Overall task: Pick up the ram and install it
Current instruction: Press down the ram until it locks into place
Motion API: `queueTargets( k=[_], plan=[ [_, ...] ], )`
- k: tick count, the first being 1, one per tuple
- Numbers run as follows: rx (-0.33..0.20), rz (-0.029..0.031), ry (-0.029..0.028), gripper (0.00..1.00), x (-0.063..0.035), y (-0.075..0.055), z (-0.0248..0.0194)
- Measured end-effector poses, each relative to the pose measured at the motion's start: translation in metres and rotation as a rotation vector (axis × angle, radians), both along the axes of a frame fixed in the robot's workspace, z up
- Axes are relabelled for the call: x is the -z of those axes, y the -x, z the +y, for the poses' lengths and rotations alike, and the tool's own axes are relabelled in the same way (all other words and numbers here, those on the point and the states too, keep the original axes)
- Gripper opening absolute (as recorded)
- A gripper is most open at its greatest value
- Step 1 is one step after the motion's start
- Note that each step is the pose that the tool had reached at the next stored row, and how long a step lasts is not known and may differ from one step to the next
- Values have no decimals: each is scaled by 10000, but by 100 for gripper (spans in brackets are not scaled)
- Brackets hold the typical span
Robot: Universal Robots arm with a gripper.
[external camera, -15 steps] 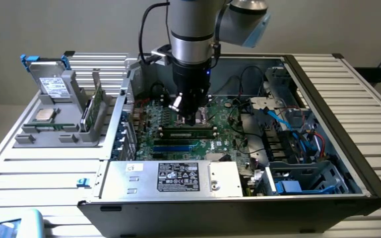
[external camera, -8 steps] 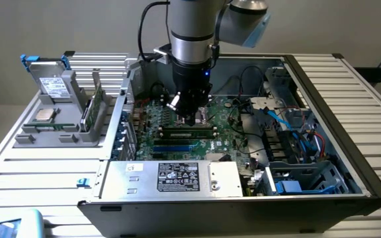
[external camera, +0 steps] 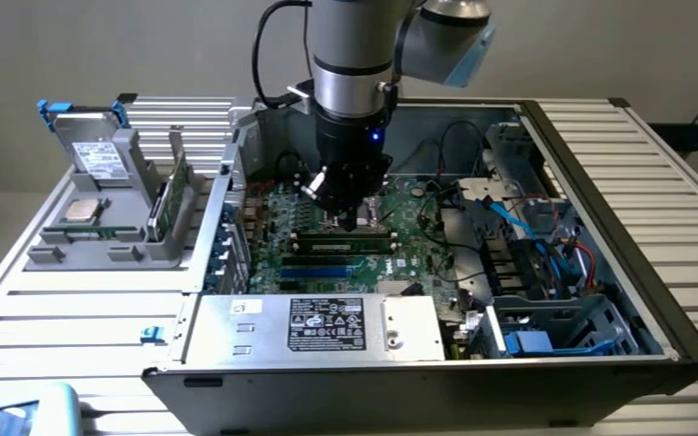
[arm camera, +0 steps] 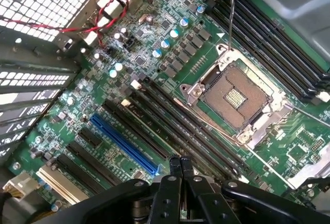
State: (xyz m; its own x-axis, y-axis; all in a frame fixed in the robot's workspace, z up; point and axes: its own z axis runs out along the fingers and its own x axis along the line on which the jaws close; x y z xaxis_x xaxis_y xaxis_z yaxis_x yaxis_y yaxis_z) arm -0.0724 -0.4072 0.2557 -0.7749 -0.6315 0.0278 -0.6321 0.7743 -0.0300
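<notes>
1. Looking down into an open computer case (external camera: 592, 182) that lies on its side on a white slatted table (external camera: 70, 309), the exterior view shows the robot arm reaching straight down into the middle of it.
2. The gripper (external camera: 346, 222) hangs just over the green motherboard (external camera: 416, 218), with its two dark fingers pressed together and nothing between them.
3. The ram (external camera: 346, 242), a long green stick with dark chips, stands on edge in a slot on the motherboard, directly beneath the gripper's tip. Whether the tip touches its top edge cannot be told.
4. A silver power supply box (external camera: 313, 322) with a black label sits at the near edge of the case, just in front of the ram.
5. On the exterior view's left, outside the case, a grey holder (external camera: 106, 245) carries a second green board (external camera: 170, 202) standing upright, a small square silver chip (external camera: 80, 211) and a flat drive (external camera: 97, 159).
6. In the wrist view, the closed gripper (arm camera: 179, 164) sits over the bank of long black slots (arm camera: 170, 115) that run diagonally across the motherboard (arm camera: 170, 43).
7. An open, empty processor socket (arm camera: 234, 97) with a metal frame lies beside those slots.
8. A long blue slot (arm camera: 124, 144) lies on the other side of the bank from the socket.
9. Red wires (arm camera: 111, 10) loop near a corner of the motherboard, next to the perforated metal wall (arm camera: 41, 7) of the case.
</notes>
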Motion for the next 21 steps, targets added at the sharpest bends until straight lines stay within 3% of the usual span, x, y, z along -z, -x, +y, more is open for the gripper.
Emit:
queueTargets(
  k=[21],
  plan=[
    [3450,0,0,11,0,0,0]
  ],
)
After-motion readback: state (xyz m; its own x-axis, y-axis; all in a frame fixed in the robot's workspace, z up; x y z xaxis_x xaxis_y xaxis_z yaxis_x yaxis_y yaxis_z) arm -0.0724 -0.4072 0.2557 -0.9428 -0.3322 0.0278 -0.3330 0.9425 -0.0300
